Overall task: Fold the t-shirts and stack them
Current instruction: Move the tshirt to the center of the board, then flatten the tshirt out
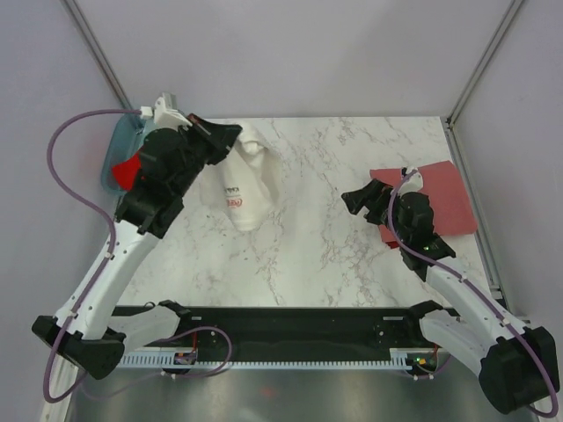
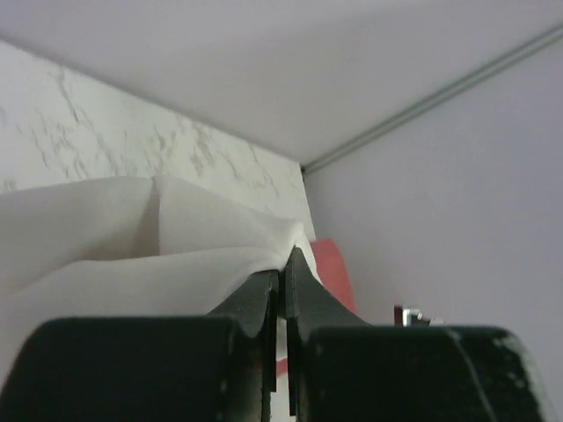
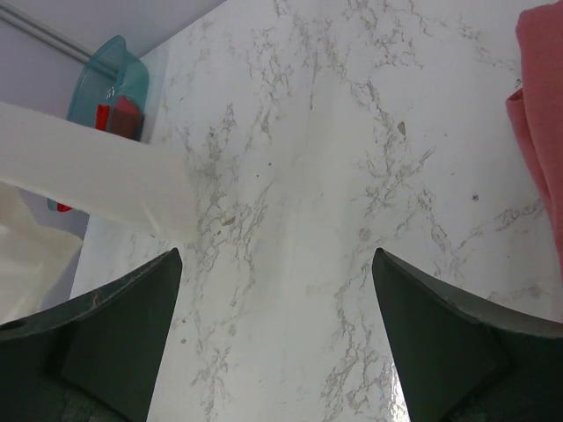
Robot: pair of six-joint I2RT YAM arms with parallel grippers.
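Note:
The white t-shirt (image 1: pixel 247 186) with a red-and-black print hangs bunched from my left gripper (image 1: pixel 230 134), which is shut on its top edge above the table's back left. In the left wrist view the jaws (image 2: pixel 283 264) pinch the white cloth (image 2: pixel 132 246). The dull brick-red shirt (image 1: pixel 431 195) lies folded flat at the right; it also shows in the right wrist view (image 3: pixel 541 114). My right gripper (image 1: pixel 356 200) is open and empty over bare marble just left of it (image 3: pixel 276 255). The bright red shirt (image 1: pixel 130 169) lies in the tub.
The translucent teal tub (image 1: pixel 117 145) stands at the table's back left edge, also in the right wrist view (image 3: pixel 110 75). White walls and metal frame posts (image 1: pixel 475 70) bound the marble table (image 1: pixel 334 246). A black rail runs along the near edge.

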